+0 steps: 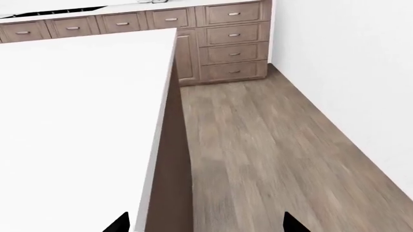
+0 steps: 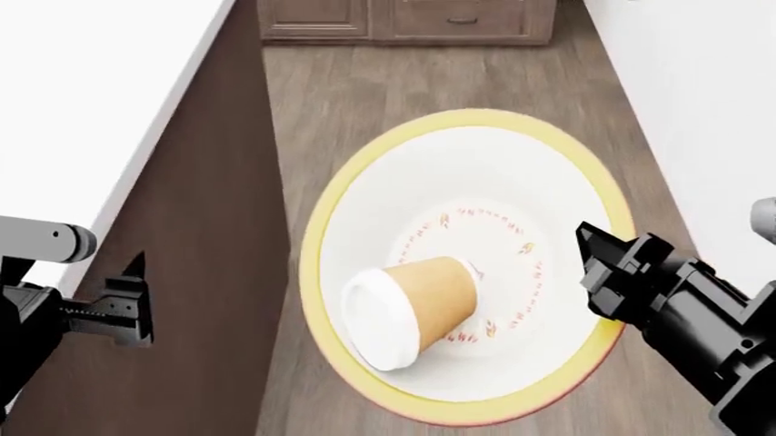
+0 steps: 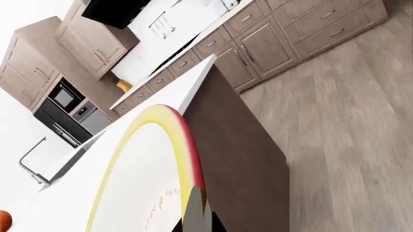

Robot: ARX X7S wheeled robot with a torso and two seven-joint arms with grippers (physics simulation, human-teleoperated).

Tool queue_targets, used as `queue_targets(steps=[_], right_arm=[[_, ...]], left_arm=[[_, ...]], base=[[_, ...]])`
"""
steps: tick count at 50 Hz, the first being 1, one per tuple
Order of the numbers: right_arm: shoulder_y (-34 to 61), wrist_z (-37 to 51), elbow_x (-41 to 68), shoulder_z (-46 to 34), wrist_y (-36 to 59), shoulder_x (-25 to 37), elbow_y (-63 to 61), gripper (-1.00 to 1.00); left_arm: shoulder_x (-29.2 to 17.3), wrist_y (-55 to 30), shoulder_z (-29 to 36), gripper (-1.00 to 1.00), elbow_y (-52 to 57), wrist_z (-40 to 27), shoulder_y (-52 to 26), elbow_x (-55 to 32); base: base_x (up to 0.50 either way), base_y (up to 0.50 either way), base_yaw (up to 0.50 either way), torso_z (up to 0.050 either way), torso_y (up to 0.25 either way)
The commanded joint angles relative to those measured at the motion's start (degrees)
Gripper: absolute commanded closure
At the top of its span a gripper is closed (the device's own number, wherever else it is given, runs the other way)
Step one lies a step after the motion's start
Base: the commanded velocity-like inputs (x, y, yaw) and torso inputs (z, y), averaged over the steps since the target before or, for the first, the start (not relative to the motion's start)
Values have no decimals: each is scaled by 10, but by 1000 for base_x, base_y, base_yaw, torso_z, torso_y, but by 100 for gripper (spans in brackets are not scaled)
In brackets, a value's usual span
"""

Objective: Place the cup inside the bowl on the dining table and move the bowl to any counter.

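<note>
A tan-brown paper cup (image 2: pixel 419 304) with a white lid lies on its side in the well of the wide white bowl (image 2: pixel 485 173), its long axis running on a diagonal in the head view: the lidded end points toward the lower left of that view, the base toward the ring of small red-orange marks on the bowl's floor. The cup rests left of the bowl's centre, its lid close to the inner wall below the yellow rim.

The bowl is off the bench, held in the air over the wood plank floor (image 2: pixel 363 100), with the right claw (image 2: pixel 591 272) clamped on its right rim; the right wrist view shows the yellow and reddish edge (image 3: pixel 187 145) running straight into the black fingers (image 3: pixel 195 212). The bowl looks clearly tilted in the head view.

To the left stands the white bench (image 2: pixel 85 100) with its brown side panel, its near corner well apart from the bowl. The left claw (image 2: pixel 127 309) hangs beside that panel with its jaws apart and nothing between them; its dark fingertips (image 1: pixel 119 223) frame the bench edge and bare floor in the left wrist view.

Brown drawer cabinets (image 1: pixel 233 41) line the far wall, and an orange round fruit (image 3: pixel 4 220) sits at the edge of the right wrist view.
</note>
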Motion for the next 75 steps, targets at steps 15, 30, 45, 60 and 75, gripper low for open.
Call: queue_targets(steps=[15,30,45,60,75], right_arm=[[5,-4,3,4,-12,-5,3,100],[5,-10,-3,-3,-12,-3,1,100],[14,-9,-4,-10,-9,-5,7,100],[9,-6,3,-4,-10,0,-1,100],[6,-11,1,-7,-15,-5,3,100]], left_arm=[[-2,6,0,-100,-3,0,6,-1],[-3,6,1,-100,-3,0,4,-2],[-7,10,0,-100,-7,4,6,-4],[-3,15,4,-100,-11,2,7,-2],[-3,16,3,-100,-9,0,10,-5]], base=[[500,-97,0,0,1],[500,-96,0,1,1],[500,-93,0,0,2],[500,-92,0,0,1],[500,-77,0,1,1]])
